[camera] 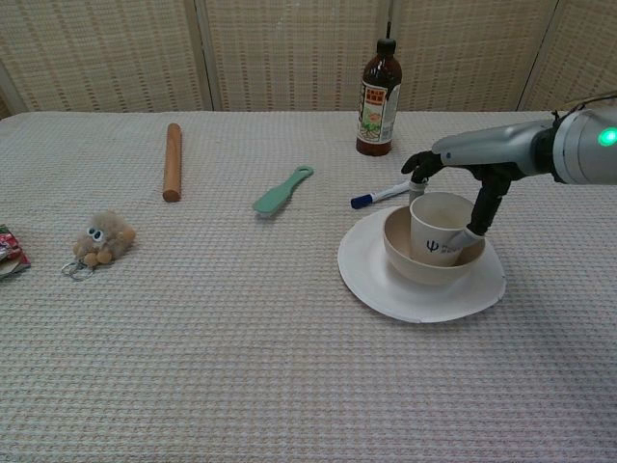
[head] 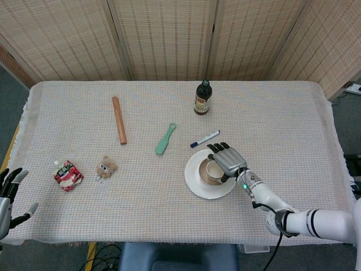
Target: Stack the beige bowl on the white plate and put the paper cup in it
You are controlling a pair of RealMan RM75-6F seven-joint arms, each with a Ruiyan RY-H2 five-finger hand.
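From the head view, the paper cup [head: 214, 171] stands upright, mouth up, inside the beige bowl [head: 207, 175] on the white plate [head: 195, 184]; the right hand [head: 228, 160] grips the cup. The left hand [head: 8, 195] hangs open-fingered off the table. In the chest view, a marker [camera: 388, 192] and brown bottle [camera: 379, 85] lie just behind; the cup's blue logo is visible.
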